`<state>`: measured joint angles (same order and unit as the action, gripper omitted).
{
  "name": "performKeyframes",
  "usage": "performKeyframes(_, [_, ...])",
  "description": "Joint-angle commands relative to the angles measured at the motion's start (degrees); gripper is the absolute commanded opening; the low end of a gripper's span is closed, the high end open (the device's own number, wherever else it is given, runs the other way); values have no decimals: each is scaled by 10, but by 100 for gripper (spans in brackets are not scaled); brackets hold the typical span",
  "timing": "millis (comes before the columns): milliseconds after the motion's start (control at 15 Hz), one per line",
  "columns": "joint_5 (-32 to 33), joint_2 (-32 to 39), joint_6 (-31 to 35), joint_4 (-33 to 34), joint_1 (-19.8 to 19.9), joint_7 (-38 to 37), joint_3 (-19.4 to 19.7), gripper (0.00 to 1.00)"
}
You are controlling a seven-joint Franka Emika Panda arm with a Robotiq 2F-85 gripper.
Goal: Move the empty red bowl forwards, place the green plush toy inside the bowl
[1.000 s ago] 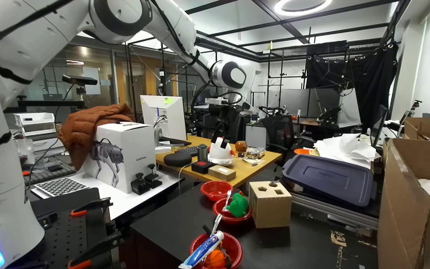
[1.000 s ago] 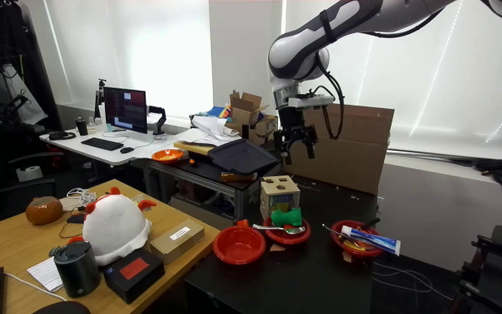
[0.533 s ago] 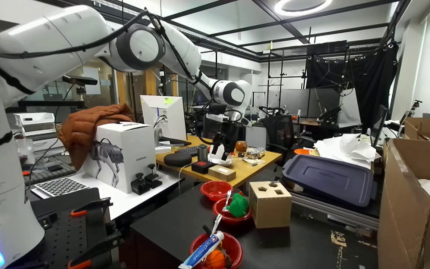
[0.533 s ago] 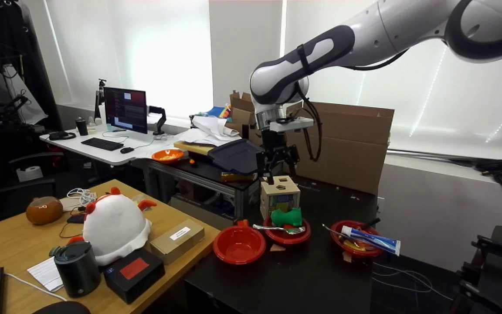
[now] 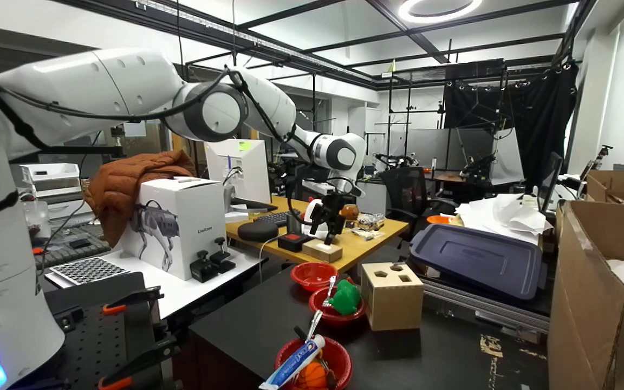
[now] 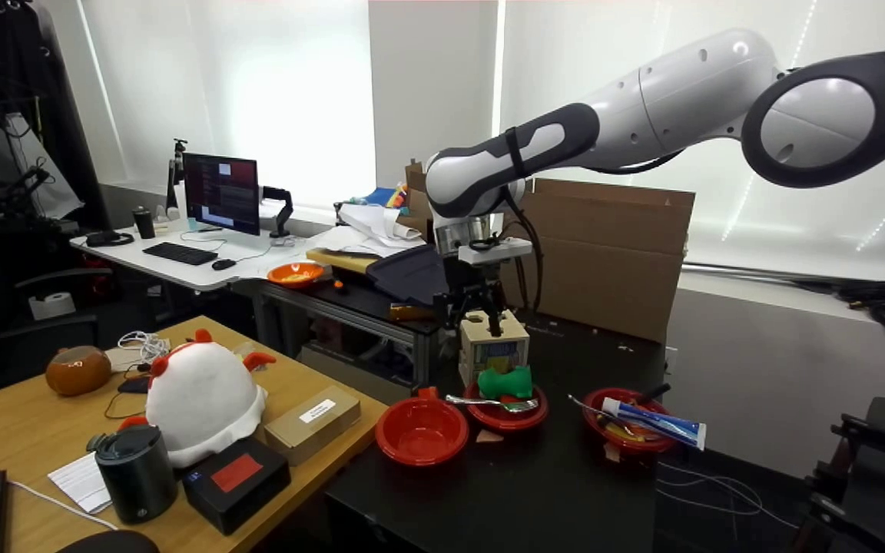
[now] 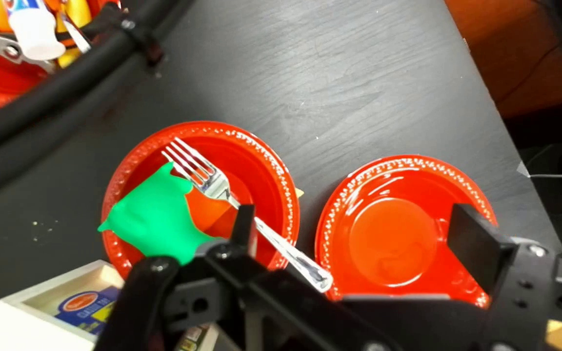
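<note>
The empty red bowl [image 5: 314, 276] [image 6: 421, 434] rests on the black table, at the end by the wooden desk. In the wrist view that bowl [image 7: 393, 241] shows below and between the fingers of my gripper [image 7: 359, 224]. The jaws stand wide apart with nothing held, well above the table. Beside it, a second red bowl [image 7: 281, 195] [image 6: 535, 421] holds the green plush toy [image 7: 156, 214] [image 5: 346, 297] [image 6: 505, 382], an orange piece and a fork [image 7: 205, 178]. The fork's handle sticks out over the rim towards the empty bowl. One finger [image 7: 246, 222] partly covers the second bowl.
A wooden box with cut-out holes [image 5: 393, 298] [image 6: 493, 338] stands close against the toy's bowl. Another red bowl [image 5: 342, 355] [image 6: 596, 430] holds toothpaste [image 5: 296, 363], utensils and orange items. A small carton [image 5: 322, 250] and a white plush [image 6: 200, 403] sit on the wooden desk [image 6: 20, 453].
The arm has come down steadily, bringing the gripper lower and nearer the bowls, with its jaws still open. Bowls, toy and box have stayed in place.
</note>
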<state>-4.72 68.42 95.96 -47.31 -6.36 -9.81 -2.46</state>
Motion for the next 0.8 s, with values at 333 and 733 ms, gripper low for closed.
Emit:
performKeyframes(333, [0,54,-11,98,-26,50,-6,100])
performKeyframes(733, [-13,115,67,149,-15,20,-5,100])
